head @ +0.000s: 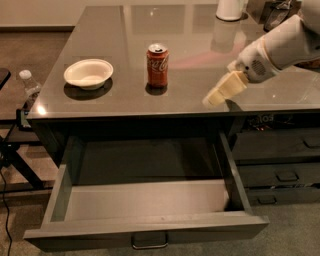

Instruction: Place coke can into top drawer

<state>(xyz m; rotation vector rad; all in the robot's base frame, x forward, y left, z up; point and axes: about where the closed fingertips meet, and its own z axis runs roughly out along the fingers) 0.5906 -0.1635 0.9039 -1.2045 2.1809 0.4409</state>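
The coke can [157, 65], red with white script and a silver top, stands upright on the glossy grey counter [200, 40], near the middle. The top drawer [150, 201] is pulled out wide below the counter's front edge; its pale grey inside holds nothing, and a metal bar handle [149, 243] is on its front. My gripper [220, 92], cream coloured on a white arm, reaches in from the right and hangs over the counter's front right part. It is to the right of the can and apart from it, holding nothing.
A white bowl [88, 73] sits on the counter left of the can. A white container [230, 9] stands at the back right. Narrower dark drawers [280, 160] are shut at the right. A water bottle [30, 87] stands left of the counter.
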